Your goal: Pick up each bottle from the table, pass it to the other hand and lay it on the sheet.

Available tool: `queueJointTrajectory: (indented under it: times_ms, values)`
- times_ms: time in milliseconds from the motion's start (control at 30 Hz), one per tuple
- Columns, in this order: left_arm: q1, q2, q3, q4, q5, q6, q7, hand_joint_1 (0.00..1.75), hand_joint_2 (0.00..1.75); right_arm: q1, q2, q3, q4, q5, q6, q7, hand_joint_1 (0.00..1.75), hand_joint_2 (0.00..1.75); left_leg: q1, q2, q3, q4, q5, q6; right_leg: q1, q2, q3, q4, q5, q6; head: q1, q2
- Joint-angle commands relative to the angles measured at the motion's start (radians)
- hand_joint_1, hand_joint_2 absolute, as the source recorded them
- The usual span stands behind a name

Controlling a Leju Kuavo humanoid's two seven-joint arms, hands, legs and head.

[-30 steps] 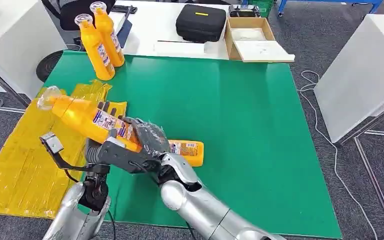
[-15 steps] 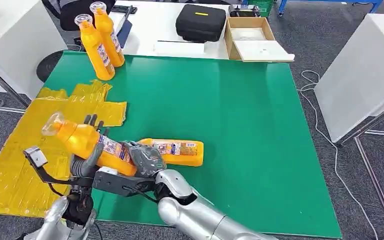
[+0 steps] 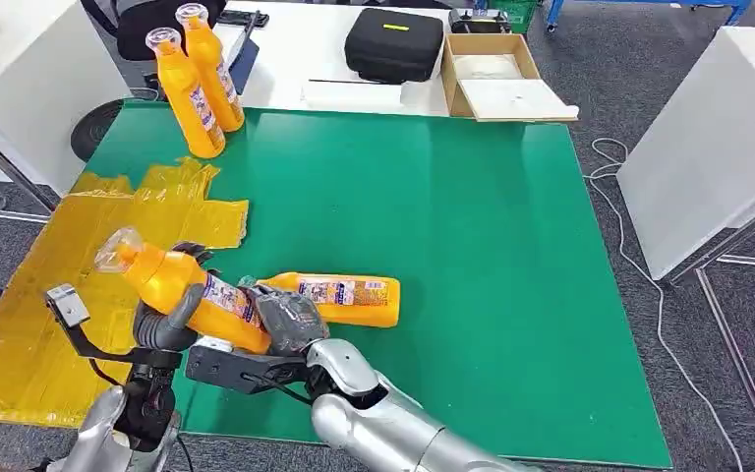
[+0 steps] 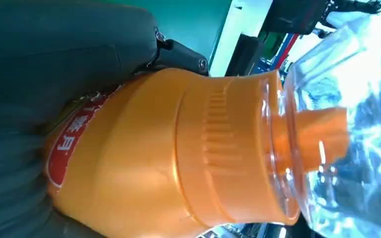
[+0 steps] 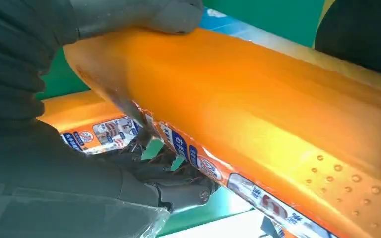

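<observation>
An orange bottle (image 3: 182, 288) with a clear cap is held tilted above the near left corner of the green mat, cap pointing left over the yellow sheet (image 3: 49, 324). My left hand (image 3: 169, 317) wraps its upper body, fingers curled around it; close up, the bottle (image 4: 178, 163) sits against the left hand (image 4: 54, 59). My right hand (image 3: 287, 317) grips its base, where the bottle (image 5: 258, 114) lies in the right hand (image 5: 39, 148). A second bottle (image 3: 344, 298) lies flat on the mat just behind. Two more bottles (image 3: 189, 93) (image 3: 214, 69) stand upright at the far left corner.
The green mat (image 3: 472, 246) covers the table. Behind it a white table carries a black case (image 3: 394, 41) and an open cardboard box (image 3: 496, 74). Another white table (image 3: 718, 128) stands to the right, with a cable (image 3: 629, 246) on the floor.
The held bottle has come down and toward the near edge. My left hand's fingers, earlier sticking up behind it, now curl around it. My right hand still holds the base.
</observation>
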Motion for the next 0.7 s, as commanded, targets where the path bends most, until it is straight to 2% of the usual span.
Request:
queueJointTrajectory:
  times_ms: [33,200,267,333,433,500,533,600,633,700]
  values:
    - [-0.138,-0.034,-0.043,0.041,0.004,-0.018,0.007,1.75,1.75,0.046,-0.006,0.049,0.053,0.017,0.025,-0.012,1.75,1.75,0.001,-0.009,0.004,-0.001,0.0,-0.003,0.001,-0.01,0.006,-0.001,-0.003,-0.002,0.0,0.0]
    - [-0.151,-0.028,-0.047,0.055,0.011,-0.024,0.011,1.75,1.75,0.036,-0.006,0.048,0.053,0.018,0.031,-0.014,1.75,1.75,0.001,-0.006,0.003,-0.001,0.0,-0.002,0.001,-0.007,0.006,-0.001,-0.002,-0.001,0.0,0.0]
    - [-0.175,-0.026,-0.051,0.079,0.014,-0.025,0.014,1.75,1.75,0.02,-0.006,0.044,0.049,0.004,0.032,-0.012,1.75,1.75,0.002,-0.01,0.007,0.0,-0.002,-0.004,0.002,-0.012,0.011,0.0,-0.005,-0.002,0.0,0.0]
    - [-0.197,-0.027,-0.054,0.106,0.018,-0.028,0.017,1.75,1.75,0.005,-0.006,0.041,0.046,-0.014,0.026,-0.006,1.75,1.75,0.001,-0.006,0.001,0.0,0.001,-0.002,0.001,-0.007,0.003,0.0,-0.001,-0.001,0.0,0.0]
    - [-0.217,-0.025,-0.058,0.133,0.023,-0.032,0.017,1.75,1.75,-0.009,-0.006,0.017,0.044,-0.022,0.0,-0.015,1.75,1.75,0.001,-0.009,0.005,0.0,0.0,-0.003,0.001,-0.011,0.008,0.0,-0.003,-0.002,0.0,0.0]
    - [-0.217,-0.024,-0.057,0.135,0.024,-0.033,0.016,1.75,1.75,-0.016,-0.006,0.008,0.043,-0.02,0.0,-0.016,1.75,1.75,0.001,-0.005,0.002,-0.001,0.001,-0.002,0.001,-0.006,0.003,-0.001,-0.001,-0.001,0.0,0.0]
    - [-0.217,-0.024,-0.057,0.135,0.024,-0.033,0.016,1.75,1.75,-0.016,-0.006,0.008,0.043,-0.02,0.0,-0.016,1.75,1.75,0.001,-0.007,0.004,0.0,0.0,-0.003,0.001,-0.009,0.006,0.0,-0.003,-0.001,0.0,0.0]
    - [-0.215,-0.024,-0.056,0.133,0.025,-0.034,0.015,1.75,1.75,-0.012,-0.006,0.006,0.044,-0.02,0.0,-0.017,1.75,1.75,0.001,-0.004,0.003,-0.001,0.0,-0.002,0.001,-0.005,0.005,0.0,-0.001,-0.001,-0.001,0.0]
    - [-0.215,-0.024,-0.056,0.133,0.025,-0.034,0.015,1.75,1.75,-0.012,-0.006,0.006,0.044,-0.02,0.0,-0.017,1.75,1.75,0.001,-0.007,0.008,0.0,-0.002,-0.004,0.001,-0.009,0.011,0.0,-0.005,-0.002,0.0,0.0]
    - [-0.215,-0.024,-0.056,0.133,0.025,-0.034,0.015,1.75,1.75,-0.012,-0.006,0.006,0.044,-0.02,0.0,-0.017,1.75,1.75,0.001,-0.004,0.003,-0.001,0.0,-0.002,0.001,-0.005,0.005,-0.001,-0.001,-0.001,0.0,0.0]
